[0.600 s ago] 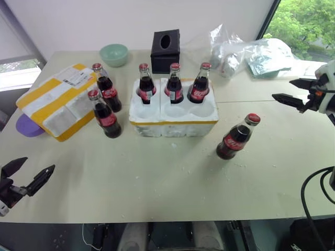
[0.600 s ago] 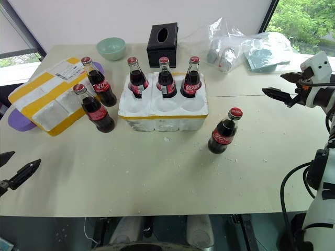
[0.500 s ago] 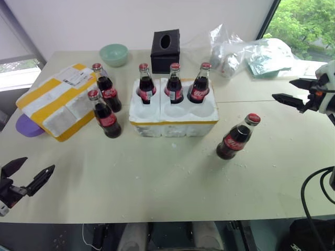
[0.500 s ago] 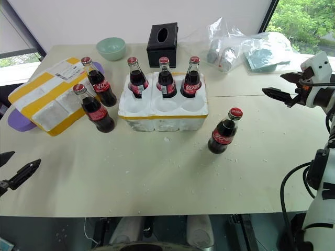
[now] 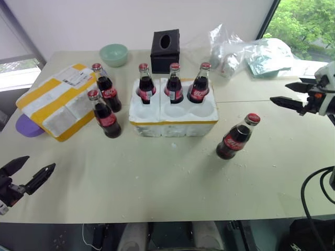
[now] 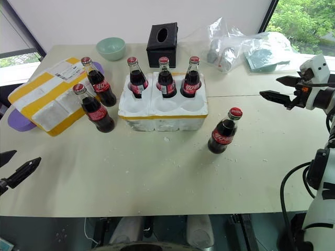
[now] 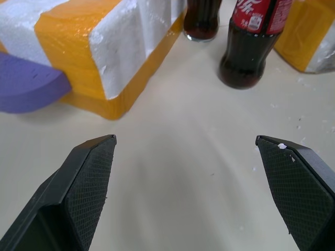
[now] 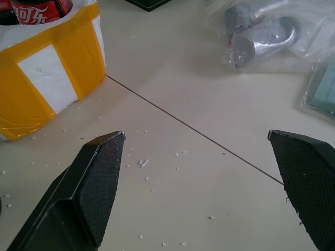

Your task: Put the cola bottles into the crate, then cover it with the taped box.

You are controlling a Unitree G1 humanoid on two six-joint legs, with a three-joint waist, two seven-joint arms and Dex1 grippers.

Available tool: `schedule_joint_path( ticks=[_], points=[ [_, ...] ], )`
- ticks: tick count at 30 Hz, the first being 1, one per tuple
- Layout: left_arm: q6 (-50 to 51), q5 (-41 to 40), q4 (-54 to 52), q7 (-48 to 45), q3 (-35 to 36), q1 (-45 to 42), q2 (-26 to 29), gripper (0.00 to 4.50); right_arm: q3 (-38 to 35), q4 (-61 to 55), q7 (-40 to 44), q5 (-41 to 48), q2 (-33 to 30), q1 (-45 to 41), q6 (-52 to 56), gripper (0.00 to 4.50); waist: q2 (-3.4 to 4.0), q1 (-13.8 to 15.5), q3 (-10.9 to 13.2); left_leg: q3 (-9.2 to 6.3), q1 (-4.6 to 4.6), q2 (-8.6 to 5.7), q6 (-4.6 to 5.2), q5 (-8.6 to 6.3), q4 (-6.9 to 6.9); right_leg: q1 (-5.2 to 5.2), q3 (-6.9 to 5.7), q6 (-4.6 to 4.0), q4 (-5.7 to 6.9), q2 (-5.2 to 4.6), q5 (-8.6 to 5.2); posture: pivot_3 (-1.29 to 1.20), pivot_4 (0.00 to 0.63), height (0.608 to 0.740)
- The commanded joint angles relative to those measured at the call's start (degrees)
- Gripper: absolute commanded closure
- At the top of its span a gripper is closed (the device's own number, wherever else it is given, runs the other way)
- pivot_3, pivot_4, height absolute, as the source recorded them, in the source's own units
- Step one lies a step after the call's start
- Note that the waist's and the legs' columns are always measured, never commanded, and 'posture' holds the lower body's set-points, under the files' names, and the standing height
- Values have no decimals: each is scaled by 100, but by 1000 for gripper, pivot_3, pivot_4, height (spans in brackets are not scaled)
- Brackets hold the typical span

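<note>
The right gripper (image 5: 291, 93) hung spread wide and empty above the table (image 5: 172, 183), well to the right of the crate (image 5: 174, 118), its fingers pointing back toward it. The left gripper (image 5: 26, 173) was likewise spread and empty, low over the near edge, well to the crate's front left. The crate held three cola bottles (image 5: 174, 83) upright in its far row of wells; the three near wells stood bare. Two more bottles (image 5: 104, 114) stood just left of the crate, between it and the taped box (image 5: 58, 100), which lay near the crate's left side beside a purple piece (image 5: 27, 127). A sixth bottle (image 5: 236, 137) stood near the crate's front right corner. Behind the crate sat a black tissue box (image 5: 165, 44), a green bowl (image 5: 114, 54) and plastic bags (image 5: 251, 53).
</note>
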Motion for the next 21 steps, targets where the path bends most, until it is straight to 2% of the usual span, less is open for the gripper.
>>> schedule_joint_path(
  ticks=[1, 7, 13, 21],
  points=[
    [-59, -81, -109, -1, 197, -4, 63, 34, -42, -99, 121, 46, -76, -276, -30, 0, 0, -9, 0, 1, 0, 0, 0, 0, 0, -1, 1, 0, 0, 0, 0, 0, 150, 737],
    [92, -238, -187, -202, 78, -4, 203, 34, 23, -93, 271, -11, -123, -404, 12, 0, 0, -17, 0, 3, 0, 1, 0, 0, -1, -3, 2, 0, 0, 1, 0, 0, 150, 737],
    [250, -303, 62, -331, -207, -577, 719, 34, 134, -105, 598, -54, -113, -844, 237, 0, 1, -33, 1, 3, 1, 2, -1, 1, 1, -4, 2, -4, 5, 3, 4, 0, 150, 737],
    [301, -64, 713, -435, -1493, -2105, 1248, 34, 388, -483, 1744, 128, -45, -1629, 1000, 0, 9, -53, 4, 5, -2, 2, -2, 1, -5, -12, 3, 15, 6, 7, 15, 0, 150, 737]
  ],
)
